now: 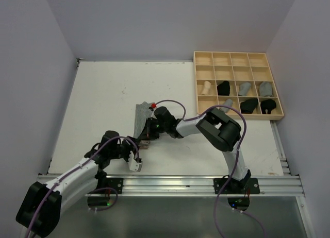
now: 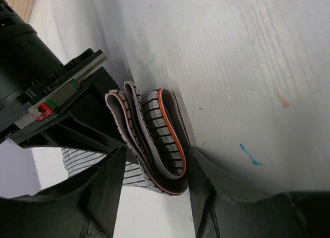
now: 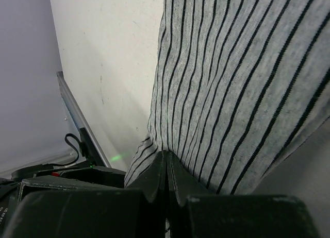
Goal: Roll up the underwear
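Right gripper (image 3: 167, 163): jaws closed, the two fingertips pressed together at the near edge of the striped underwear (image 3: 232, 83); whether a layer of cloth is pinched between them cannot be told. Left gripper (image 2: 157, 160): jaws partly apart, one finger on each side of the garment's folded end, where several layers bordered by an orange trim (image 2: 172, 124) stand on edge; the black body of the right gripper lies just beside this fold on its far side. In the overhead view the two grippers meet at the near end of the striped underwear (image 1: 141, 114), the right gripper (image 1: 146, 135) reaching in from the right with its arm bent sharply at the elbow, the left gripper (image 1: 138, 160) just nearer the bases. The garment, grey with thin dark stripes, lies near the middle of the white table (image 1: 103, 94), its far part spread flat and its near end gathered between the fingers. The table surface bears faint stains and a small blue mark (image 2: 250, 154). Well apart, at the far right corner, stands the wooden grid tray (image 1: 238, 53); its two nearer rows hold rolled garments, one to a compartment: a beige roll (image 1: 207, 87), three black rolls (image 1: 223, 87) and three grey rolls (image 1: 245, 87).
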Robot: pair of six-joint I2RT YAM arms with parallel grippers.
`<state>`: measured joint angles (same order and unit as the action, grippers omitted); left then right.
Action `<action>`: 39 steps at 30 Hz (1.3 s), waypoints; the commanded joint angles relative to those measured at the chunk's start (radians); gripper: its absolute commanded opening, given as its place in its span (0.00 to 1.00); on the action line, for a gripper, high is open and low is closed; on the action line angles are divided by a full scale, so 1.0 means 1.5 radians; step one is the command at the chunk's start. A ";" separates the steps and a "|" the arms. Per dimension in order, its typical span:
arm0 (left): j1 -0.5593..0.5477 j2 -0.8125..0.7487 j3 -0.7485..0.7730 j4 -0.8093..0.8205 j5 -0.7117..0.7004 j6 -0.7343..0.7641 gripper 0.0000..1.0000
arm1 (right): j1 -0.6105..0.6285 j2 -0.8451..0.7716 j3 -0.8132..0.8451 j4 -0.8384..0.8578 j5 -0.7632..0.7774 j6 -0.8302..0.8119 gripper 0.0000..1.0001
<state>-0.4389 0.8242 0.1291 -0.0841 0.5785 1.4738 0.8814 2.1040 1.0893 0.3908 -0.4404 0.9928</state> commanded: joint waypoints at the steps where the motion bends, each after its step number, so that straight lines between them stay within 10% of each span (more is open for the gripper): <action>1: -0.008 0.010 -0.035 0.043 -0.050 -0.005 0.54 | 0.001 0.042 -0.010 -0.067 0.047 -0.038 0.00; 10: -0.009 0.038 0.012 -0.062 -0.039 -0.009 0.17 | 0.000 -0.020 -0.011 -0.067 0.051 -0.051 0.01; 14: -0.009 0.062 0.059 -0.152 -0.031 -0.011 0.01 | -0.018 -0.099 0.018 -0.127 0.091 -0.112 0.34; 25: -0.008 0.197 0.235 -0.348 0.066 -0.078 0.00 | -0.047 -0.436 -0.013 -0.280 0.355 -0.346 0.95; 29: -0.001 0.256 0.284 -0.385 0.091 -0.096 0.00 | -0.070 -0.515 -0.064 -0.305 0.440 -0.336 0.92; 39: 0.078 0.588 0.569 -0.598 0.163 -0.089 0.00 | -0.082 -0.668 -0.182 -0.355 0.246 -0.479 0.98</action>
<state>-0.3729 1.6016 0.8658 -0.8047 0.7475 1.3041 0.7536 1.1690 0.8719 -0.1135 0.0620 0.3733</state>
